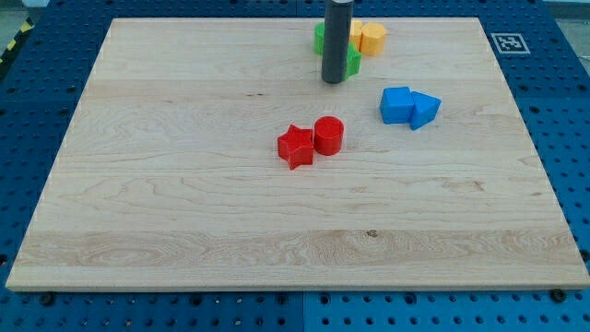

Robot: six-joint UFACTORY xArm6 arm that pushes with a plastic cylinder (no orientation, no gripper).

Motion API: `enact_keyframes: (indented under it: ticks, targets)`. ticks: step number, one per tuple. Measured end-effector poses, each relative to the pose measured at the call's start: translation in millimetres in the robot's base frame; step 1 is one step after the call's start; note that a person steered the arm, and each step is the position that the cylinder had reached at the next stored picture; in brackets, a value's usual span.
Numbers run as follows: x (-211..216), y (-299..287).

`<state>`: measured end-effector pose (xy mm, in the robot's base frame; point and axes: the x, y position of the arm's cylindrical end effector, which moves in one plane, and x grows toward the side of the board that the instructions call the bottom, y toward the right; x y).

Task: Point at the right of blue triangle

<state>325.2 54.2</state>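
Observation:
The blue triangle (425, 109) lies on the wooden board (184, 184) at the view's upper right, touching a blue cube (397, 105) on its left. My tip (333, 81) is the lower end of a dark rod that comes down from the view's top. It stands up and to the left of the blue blocks, well apart from them. It is right beside a green block (352, 62) that the rod partly hides.
Two yellow blocks (369, 38) sit at the view's top, just right of the rod. A red star (296, 147) and a red cylinder (329, 136) touch each other near the board's middle. A blue pegboard surrounds the board.

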Motion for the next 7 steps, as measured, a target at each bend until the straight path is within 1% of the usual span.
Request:
enact_keyframes:
  ticks: [2,4,5,6,7]
  targets:
    - [-16.4,3.2]
    - [-12.0,3.2]
    - [6.5,18.8]
    - [10.9,53.0]
    - [11.3,103.8]
